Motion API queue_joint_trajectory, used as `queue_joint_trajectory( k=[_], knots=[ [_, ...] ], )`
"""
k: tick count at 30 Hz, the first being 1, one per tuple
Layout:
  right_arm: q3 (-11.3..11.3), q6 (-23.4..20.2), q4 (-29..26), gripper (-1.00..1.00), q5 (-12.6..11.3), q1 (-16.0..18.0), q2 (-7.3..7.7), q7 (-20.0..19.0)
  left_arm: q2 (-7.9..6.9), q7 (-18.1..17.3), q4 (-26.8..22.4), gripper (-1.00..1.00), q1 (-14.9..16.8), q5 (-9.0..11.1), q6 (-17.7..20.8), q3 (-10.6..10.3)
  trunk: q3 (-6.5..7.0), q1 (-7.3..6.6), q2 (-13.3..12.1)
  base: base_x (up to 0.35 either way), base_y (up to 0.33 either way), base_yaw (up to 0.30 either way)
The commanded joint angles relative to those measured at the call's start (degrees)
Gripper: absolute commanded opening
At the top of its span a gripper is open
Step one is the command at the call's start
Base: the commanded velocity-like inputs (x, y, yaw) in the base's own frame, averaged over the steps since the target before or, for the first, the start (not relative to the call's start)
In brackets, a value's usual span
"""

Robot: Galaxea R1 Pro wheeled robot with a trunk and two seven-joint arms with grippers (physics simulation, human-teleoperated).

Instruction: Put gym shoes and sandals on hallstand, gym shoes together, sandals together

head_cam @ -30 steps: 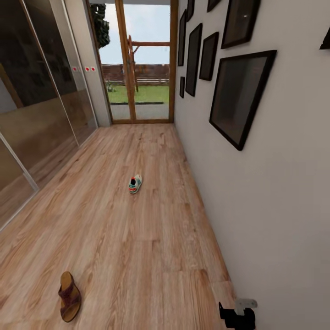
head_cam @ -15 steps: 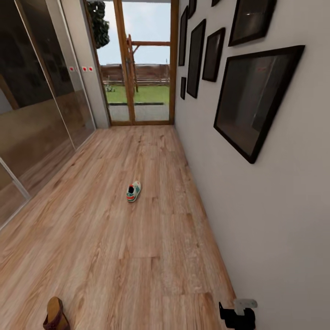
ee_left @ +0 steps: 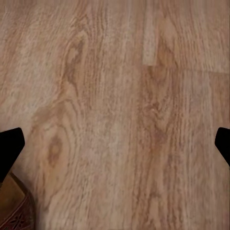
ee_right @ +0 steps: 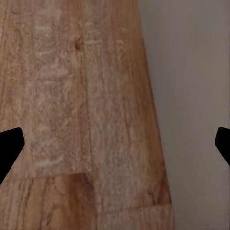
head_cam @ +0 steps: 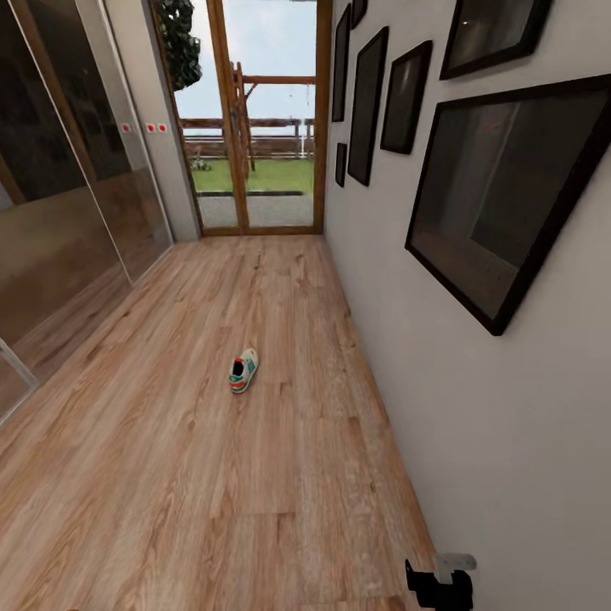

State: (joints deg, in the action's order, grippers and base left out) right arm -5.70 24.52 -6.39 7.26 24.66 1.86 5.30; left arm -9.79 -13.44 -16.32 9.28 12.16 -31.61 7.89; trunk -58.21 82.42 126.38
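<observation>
One gym shoe (head_cam: 243,372), white with green stripes and a red-orange patch, lies alone on the corridor floor (head_cam: 170,475) mid-corridor, well ahead of me. The edge of a brown sandal (ee_left: 14,208) shows on the planks in the left wrist view, just below one fingertip. My left gripper (ee_left: 115,143) is open over bare floor, holding nothing. My right gripper (ee_right: 115,143) is also open and empty, above the line where floor meets wall. A dark part of my right arm (head_cam: 440,584) shows low by the wall. The hallstand, the other shoe and the other sandal are out of view.
A white wall with several black-framed pictures (head_cam: 509,187) runs along the right. Dark glass sliding panels (head_cam: 59,187) line the left. A wood-framed glass door (head_cam: 263,119) closes the far end, with a garden behind it.
The whole head view has shifted: the camera has moved forward along the corridor. The sandal has slipped out of its lower left edge; the gym shoe sits lower in the picture.
</observation>
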Motion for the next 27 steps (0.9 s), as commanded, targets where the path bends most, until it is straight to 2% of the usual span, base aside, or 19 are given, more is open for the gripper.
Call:
queue_joint_trajectory(
  k=[1,19,27],
  knots=[
    [-0.5,0.2,0.1,1.0,0.6,0.0,-0.02,0.1,0.02,-0.6,0.1,1.0,0.0,0.6,0.0,0.1,-0.05,0.03,0.0,0.339,0.0,0.0],
    [-0.5,0.2,0.1,1.0,0.6,0.0,-0.1,0.1,0.02,-0.6,0.1,1.0,0.0,0.6,0.0,0.1,-0.05,0.03,0.0,0.339,0.0,0.002],
    [-0.5,0.2,0.1,1.0,0.6,0.0,-0.09,0.1,-0.02,-0.6,0.1,1.0,0.0,0.7,0.0,0.1,-0.05,0.03,0.0,0.339,0.0,0.097]
  ],
)
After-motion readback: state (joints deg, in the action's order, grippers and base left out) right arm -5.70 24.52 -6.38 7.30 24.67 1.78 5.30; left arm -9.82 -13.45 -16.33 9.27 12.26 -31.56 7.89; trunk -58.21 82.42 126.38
